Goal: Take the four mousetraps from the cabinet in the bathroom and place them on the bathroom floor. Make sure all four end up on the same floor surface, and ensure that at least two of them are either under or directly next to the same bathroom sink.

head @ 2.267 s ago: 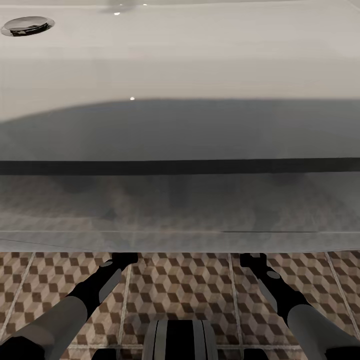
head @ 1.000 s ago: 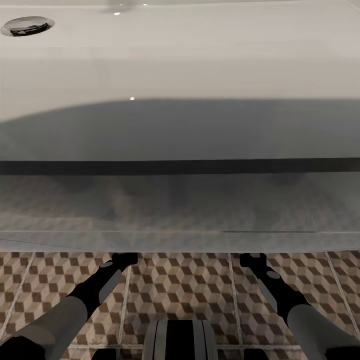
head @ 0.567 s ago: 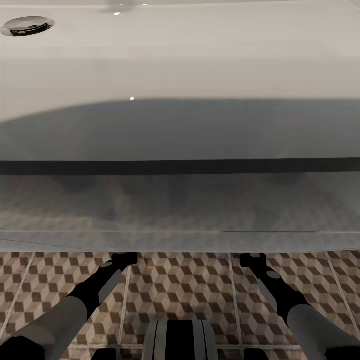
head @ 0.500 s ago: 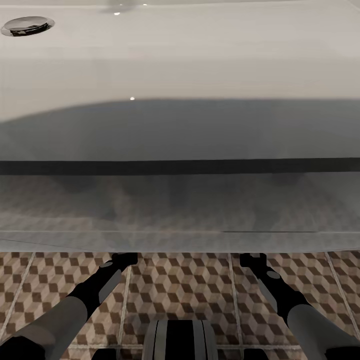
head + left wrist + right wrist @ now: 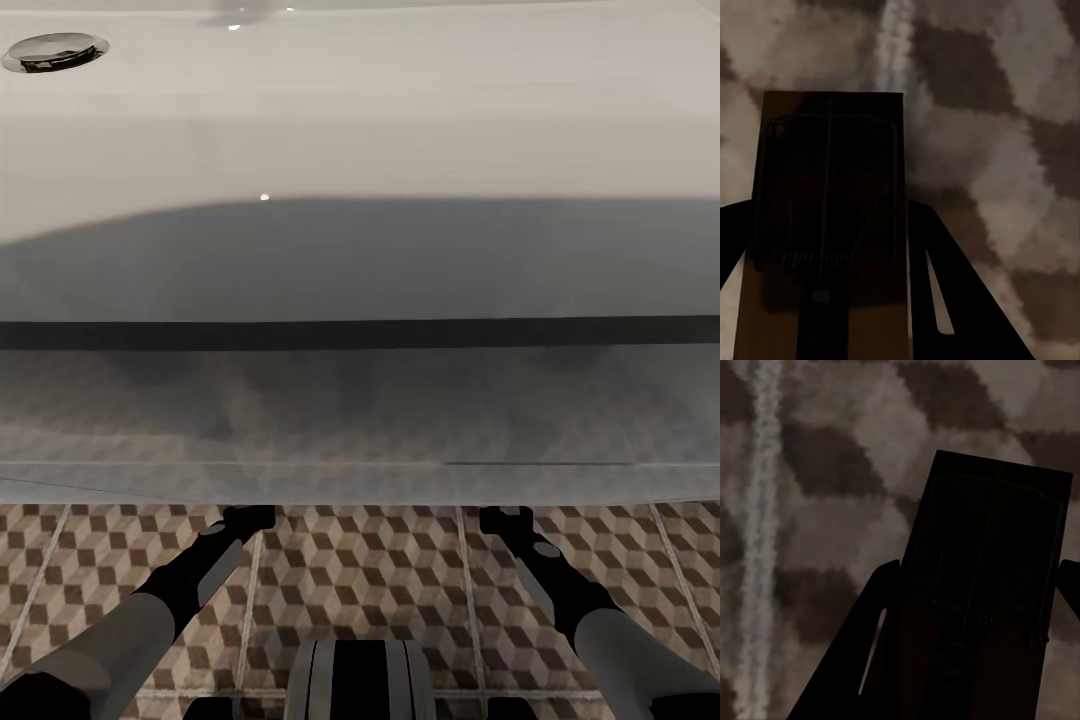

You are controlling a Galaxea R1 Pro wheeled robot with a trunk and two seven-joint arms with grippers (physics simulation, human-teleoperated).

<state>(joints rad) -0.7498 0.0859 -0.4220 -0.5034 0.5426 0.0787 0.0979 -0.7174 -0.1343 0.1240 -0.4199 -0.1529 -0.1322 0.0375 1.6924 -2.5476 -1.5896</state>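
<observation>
Mousetraps in hand: two show, one per wrist view. The left mousetrap [image 5: 829,217] sits between the dark fingers of the left tool [image 5: 825,300]; the right mousetrap [image 5: 990,592] sits between those of the right tool [image 5: 975,660]. Each tool looks pinched onto its board, both held above the bathroom floor [image 5: 360,570].
Place: in the head view both forearms reach forward under the front edge of the sink [image 5: 360,120], so the traps hang in its shadow, not yet laid flat as far as I can judge.
Progress: these two appear taken from the cabinet and brought to the sink; setting them down is left. Whether the other two traps are placed cannot be told.
Trap shape and material: flat rectangular wooden boards, dim brown in shade, with thin wire loops and a coiled spring across the face.
Floor: square tiles printed with brown, beige and white cubes, pale grout lines, blurred close up.
Sink: wide white glossy basin, smooth, with a chrome drain [image 5: 55,50] at the far left; its front reflects the tile pattern.
</observation>
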